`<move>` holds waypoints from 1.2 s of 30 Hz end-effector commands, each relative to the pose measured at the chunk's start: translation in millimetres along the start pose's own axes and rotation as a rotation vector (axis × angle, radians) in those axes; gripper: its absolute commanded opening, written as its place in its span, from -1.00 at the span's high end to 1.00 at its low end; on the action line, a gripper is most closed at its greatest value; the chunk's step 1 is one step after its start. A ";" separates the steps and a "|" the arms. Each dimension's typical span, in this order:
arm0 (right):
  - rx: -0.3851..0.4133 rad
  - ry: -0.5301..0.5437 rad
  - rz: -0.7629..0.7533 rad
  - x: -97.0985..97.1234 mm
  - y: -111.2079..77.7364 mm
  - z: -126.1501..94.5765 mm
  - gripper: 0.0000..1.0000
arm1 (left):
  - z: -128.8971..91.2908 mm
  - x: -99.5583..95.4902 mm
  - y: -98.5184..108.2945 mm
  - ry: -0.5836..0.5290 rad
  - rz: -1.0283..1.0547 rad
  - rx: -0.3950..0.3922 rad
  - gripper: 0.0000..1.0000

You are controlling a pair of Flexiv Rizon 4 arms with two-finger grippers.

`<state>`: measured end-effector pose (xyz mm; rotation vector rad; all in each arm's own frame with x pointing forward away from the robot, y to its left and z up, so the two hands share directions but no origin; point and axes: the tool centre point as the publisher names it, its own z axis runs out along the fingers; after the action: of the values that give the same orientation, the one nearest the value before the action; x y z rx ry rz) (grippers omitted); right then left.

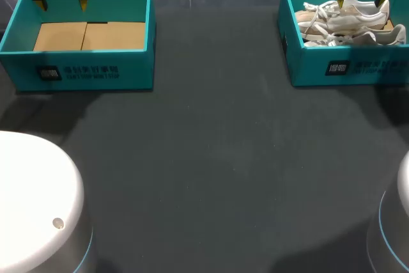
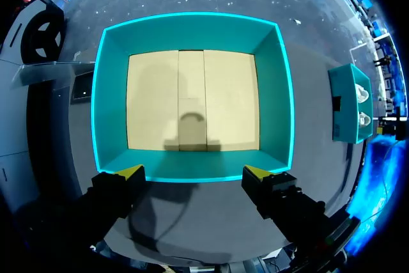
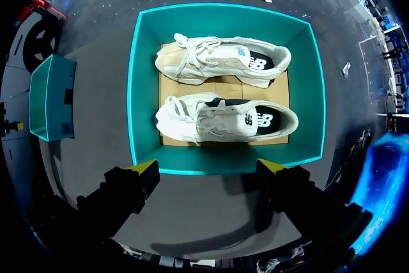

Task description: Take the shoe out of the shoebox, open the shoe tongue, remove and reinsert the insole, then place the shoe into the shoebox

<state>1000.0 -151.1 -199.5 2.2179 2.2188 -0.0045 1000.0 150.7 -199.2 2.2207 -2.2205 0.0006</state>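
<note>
Here, both of my arms hang at the far side of the dark table (image 1: 211, 145), each above a teal box, with the fingers pointing straight down. My left gripper (image 1: 62, 4) (image 2: 193, 172) is spread wide, its two yellow tips well apart, and it holds nothing and touches nothing. It hovers over the left box (image 1: 137, 62) (image 2: 112, 94), which stands at the far left of the table. From the wrist, the yellow tips line up over one long wall of that box. Inside the box I see only a flat cardboard floor (image 1: 89, 35) (image 2: 192, 100), made of tan panels that meet at seams. My right gripper (image 1: 361, 2) (image 3: 209, 167) is spread just as wide, also with nothing held and nothing touched. It hovers over the right box (image 1: 307, 65) (image 3: 144, 94) at the far right of the table, well apart from the other box. That box holds a pair of pale laced shoes on a cardboard floor. The first shoe (image 3: 223, 119) lies nearer my fingertips, and the second shoe (image 3: 220, 62) lies just beyond it. They lie side by side, lengthwise in the box, with their toes toward the middle of the table. Both shoes are well below my open fingers.
</note>
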 end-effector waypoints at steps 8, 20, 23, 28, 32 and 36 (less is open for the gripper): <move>0.000 0.000 0.000 0.0 -0.1 0.0 -1.00 | 0.1 0.2 0.0 0.000 0.000 0.000 -1.00; 0.000 0.000 0.000 0.0 -0.1 0.0 -1.00 | 0.1 0.2 0.0 0.000 0.000 0.000 -1.00; -0.001 -0.002 0.000 -4.3 1.2 1.6 -1.00 | 0.1 0.2 0.0 0.000 0.000 0.000 -1.00; 0.008 -0.001 -0.006 -29.1 2.1 8.0 -1.00 | 0.1 0.2 0.0 0.000 0.000 0.000 -1.00; 0.002 -0.004 -0.010 -54.0 -0.6 15.4 -1.00 | 0.1 0.2 0.0 0.000 0.000 0.000 -1.00; 0.001 -0.024 0.010 -78.7 -2.5 21.0 -1.00 | 0.1 0.2 0.0 0.000 0.000 0.000 -1.00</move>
<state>1002.8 -218.7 -217.4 2.2122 2.1981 -0.0574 1000.0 150.7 -199.2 2.2208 -2.2205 0.0006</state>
